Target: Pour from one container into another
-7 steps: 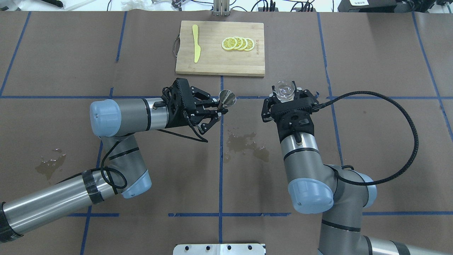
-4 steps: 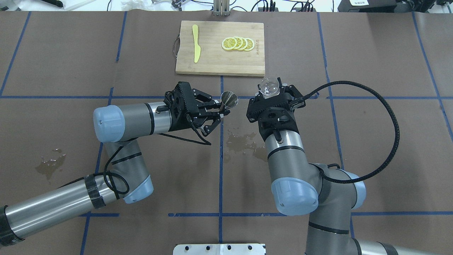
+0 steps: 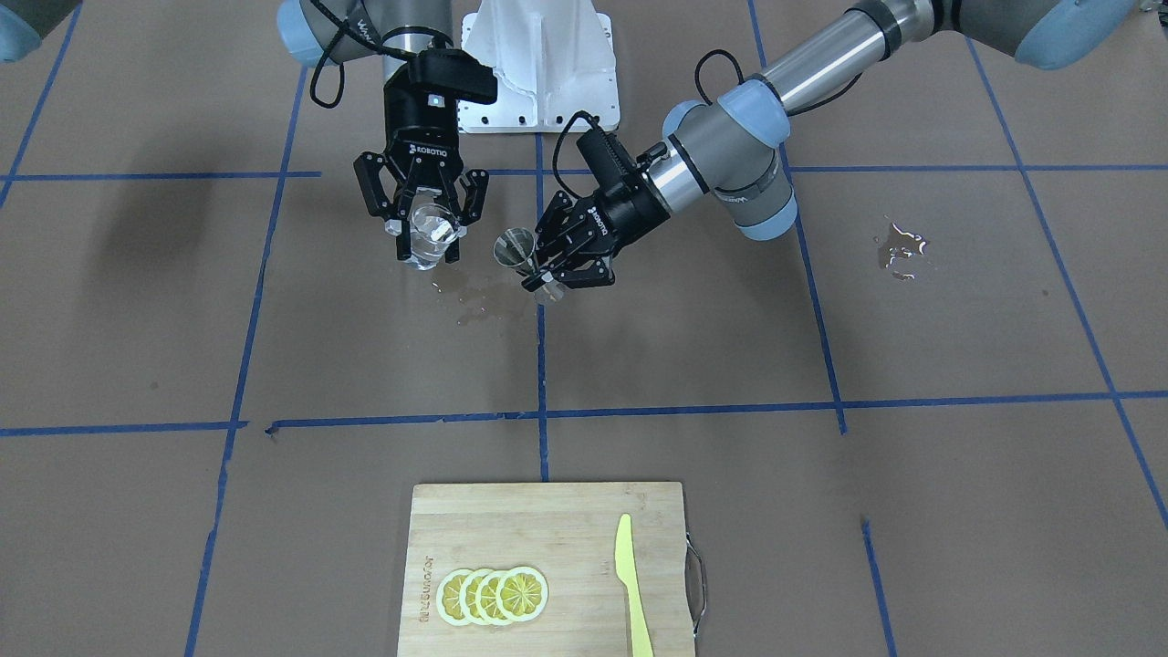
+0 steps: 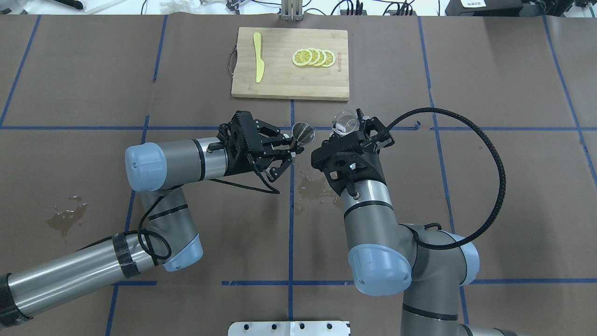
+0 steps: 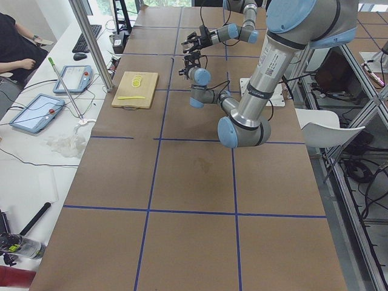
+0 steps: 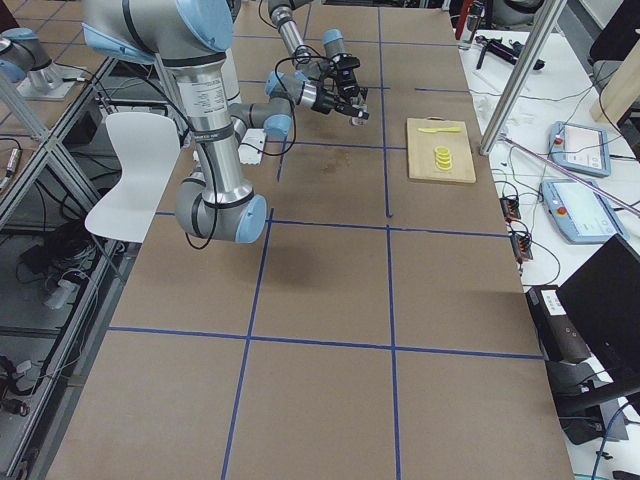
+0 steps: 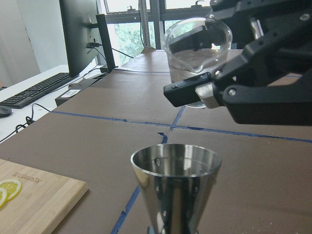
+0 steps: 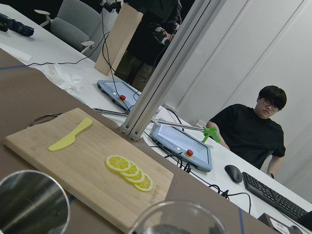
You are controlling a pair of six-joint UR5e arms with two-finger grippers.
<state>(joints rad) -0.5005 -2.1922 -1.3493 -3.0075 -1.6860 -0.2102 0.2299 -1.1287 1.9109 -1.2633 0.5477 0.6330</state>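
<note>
Glass cup (image 4: 344,122), clear and rounded, sits between the jaws of the right gripper (image 3: 427,246), which are clamped on its sides and hold it above the brown paper-covered tabletop (image 4: 489,70). Just to its left in the overhead view is the steel jigger (image 4: 302,132), hourglass-shaped and upright with its open upper cone facing up. The left gripper (image 4: 291,148) has its jaws clamped on the jigger's narrow waist and also holds it clear of the tabletop. Cup and jigger are near each other but apart. From the left wrist camera the cup shows beyond the jigger's rim and higher than it, its small pouring lip turned toward the jigger. The cup stands close to upright, and whether it has any tilt cannot be told. Some clear liquid seems to lie in its bottom, though how much is unclear. The inside of the jigger looks empty. On the tabletop below and a little nearer the robot than the two vessels lies a wet patch (image 4: 317,189), and a second wet patch (image 4: 65,217) lies well away to the left, by the left arm. On the far side, past the blue tape line, a bamboo cutting board (image 4: 289,84) carries a row of overlapping lemon slices (image 4: 313,58) on its right part and a yellow plastic knife (image 4: 258,63) on its left.
</note>
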